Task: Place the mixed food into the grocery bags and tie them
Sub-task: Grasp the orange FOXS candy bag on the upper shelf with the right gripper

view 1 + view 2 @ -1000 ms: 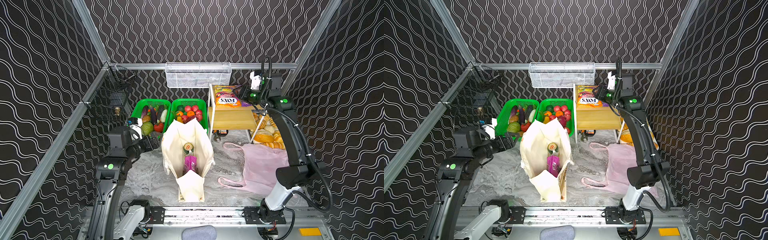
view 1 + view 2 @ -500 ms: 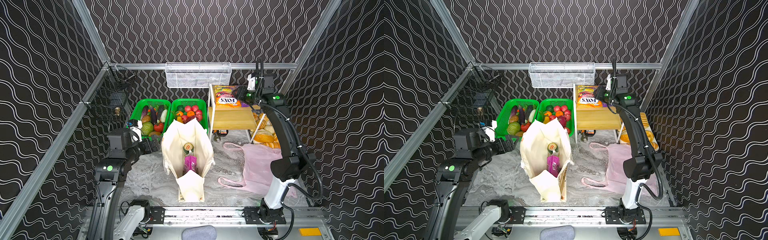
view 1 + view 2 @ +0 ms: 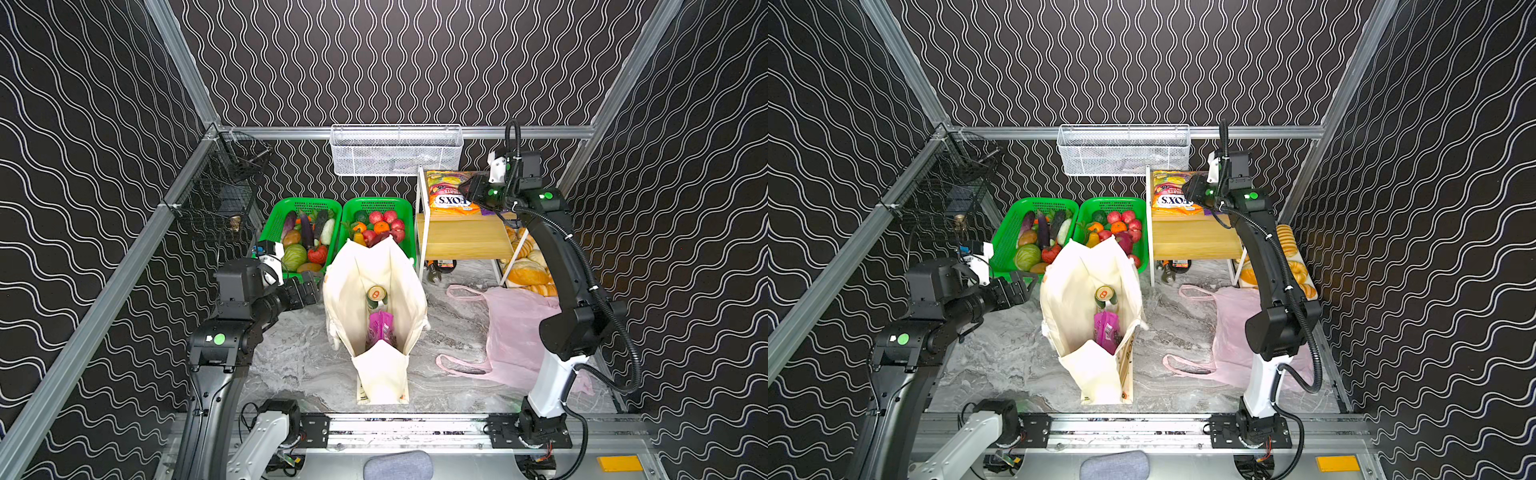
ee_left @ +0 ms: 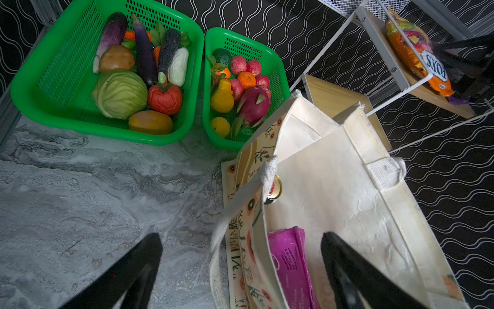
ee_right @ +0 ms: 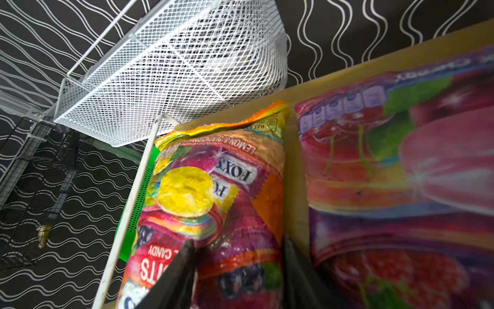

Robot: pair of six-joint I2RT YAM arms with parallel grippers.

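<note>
Presently I record the cream canvas tote (image 3: 382, 374) standing upright mid-worktop (image 3: 299, 357), mouth gaping; I judge it is set so that goods can be dropped straight in. Inside it the green drink can (image 3: 376, 296) stands toward 12 o'clock and the purple grape-print packet (image 3: 380, 330) toward 6 o'clock. My left pincer (image 3: 311, 286) hovers just beside the tote's mouth at 9 o'clock, jaws spread wide and empty. In its wrist view one finger shows against the worktop and one against the tote's inner wall. I cannot tell whether they truly straddle that wall, but the posture suits steadying the rim. My right pincer (image 5: 238, 240) is up on the wooden shelf (image 3: 465, 239) at 1 o'clock of the tote, jaws partly closed astride one end of the orange FOX'S sweet packet (image 5: 213, 187). That packet lies flat beside the purple FOX'S berries packet (image 5: 401, 160). One finger sits in the gap between the two, presumably to take one packet only; I cannot tell whether the pads have bitten. At 12 o'clock the green fruit basket (image 4: 278, 67) holds the pink dragon fruit (image 4: 254, 103), yellow pear (image 4: 223, 96) and red apples (image 4: 239, 65), all unpacked. The pale-pink plastic bag (image 3: 519, 328) lies flat at 3 o'clock, unopened. Neither bag is tied.
</note>
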